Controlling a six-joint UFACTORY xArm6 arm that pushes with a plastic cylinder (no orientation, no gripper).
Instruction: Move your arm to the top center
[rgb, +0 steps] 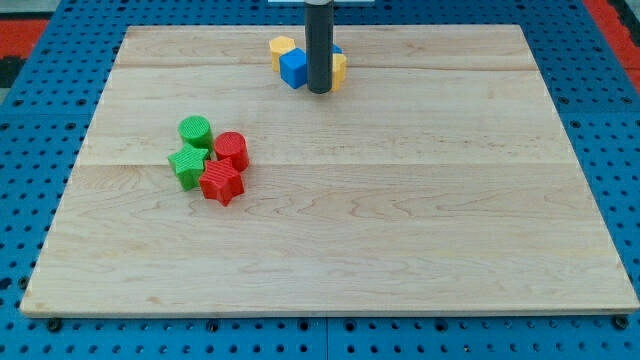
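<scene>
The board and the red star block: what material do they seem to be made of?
The board looks like pale wood with a matt finish: grain lines and plank seams show. The red star block looks like moulded or printed plastic with a ribbed surface, though this is uncertain.

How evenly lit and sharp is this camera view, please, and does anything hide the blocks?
Camera view: soft, even light on the wooden board, no glare, faint shadows; sharp throughout. My tip and rod partly hide the blue block and yellow blocks at the view's top centre.
</scene>
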